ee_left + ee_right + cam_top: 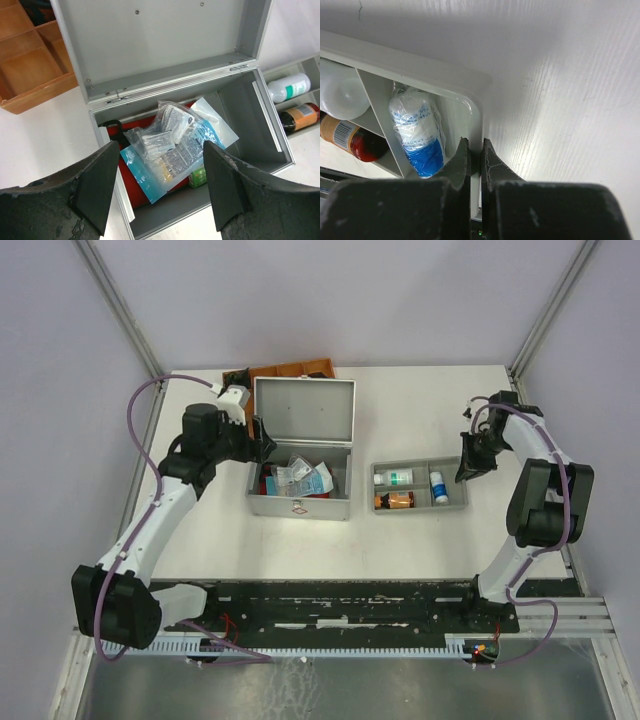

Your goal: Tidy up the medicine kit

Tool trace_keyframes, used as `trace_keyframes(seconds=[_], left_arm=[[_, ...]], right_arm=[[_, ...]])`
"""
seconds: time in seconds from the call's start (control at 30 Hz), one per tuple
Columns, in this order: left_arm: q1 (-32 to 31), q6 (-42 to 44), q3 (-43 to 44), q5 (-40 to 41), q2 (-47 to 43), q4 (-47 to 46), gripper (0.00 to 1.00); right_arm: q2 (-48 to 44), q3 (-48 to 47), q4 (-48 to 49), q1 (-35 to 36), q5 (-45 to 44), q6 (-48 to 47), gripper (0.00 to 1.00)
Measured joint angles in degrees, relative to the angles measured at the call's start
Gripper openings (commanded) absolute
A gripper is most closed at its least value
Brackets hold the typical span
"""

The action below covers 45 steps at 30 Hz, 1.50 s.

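1. Jaws on our left arm [200, 455]: released, wide apart, nothing between them, hovering over the left end of the medicine kit [300, 508].
2. Jaws on our right arm [540, 490]: clenched. We read them as pinching the right-hand wall of the grey tray [420, 62], since the wall runs into the slit between them.
3. Step, our guess: shift the tray toward the kit. Drag it flat and slow, with no tipping by one wall, or the bottles [398, 478] roll.
4. Left side: drop straight down, clear of the kit's left wall and open lid [304, 410]. Take the clear packets [170, 145] at the bunched middle; we expect them to be slippery.
5. Kit: silver-grey metal box, mid-tabletop [420, 550], lid swung back, red mark on the front. Inside, loose packets lie over a red item [129, 190] with a small green box [198, 176] beside them. Looks unsorted.
6. Kit sits left of the tray, apart from it; wooden tray [300, 370] is behind the lid.
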<state>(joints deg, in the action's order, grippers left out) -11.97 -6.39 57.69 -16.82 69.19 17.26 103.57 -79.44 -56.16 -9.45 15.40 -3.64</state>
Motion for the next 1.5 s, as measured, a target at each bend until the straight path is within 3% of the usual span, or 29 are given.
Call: trace_keyframes(seconds=[0.53, 0.77, 1.1, 1.33, 1.5], left_arm=[[-1.40, 0.96, -0.61, 0.11, -4.09, -0.46, 0.75], [-0.94, 2.27, -0.76, 3.76, -3.08, -0.15, 0.86], [5.62, 2.40, -0.74, 5.68, 1.53, 0.31, 0.93], [12.52, 2.01, -0.74, 1.20, 7.23, 0.26, 0.92], [12.83, -0.15, -1.22, -3.96, 9.44, -0.28, 0.90]], right_arm=[[-2.16, 3.04, 0.76, -0.04, 1.03, 2.69, 0.00], [-4.44, 0.33, -3.02, -0.07, 2.69, 2.80, 0.00], [-5.81, -6.75, -10.10, -0.44, 4.90, 2.75, 0.00], [-5.81, -11.06, -14.08, -0.44, 5.79, 2.80, 0.01], [-5.81, -12.09, -15.80, -0.42, 6.84, 2.89, 0.01]])
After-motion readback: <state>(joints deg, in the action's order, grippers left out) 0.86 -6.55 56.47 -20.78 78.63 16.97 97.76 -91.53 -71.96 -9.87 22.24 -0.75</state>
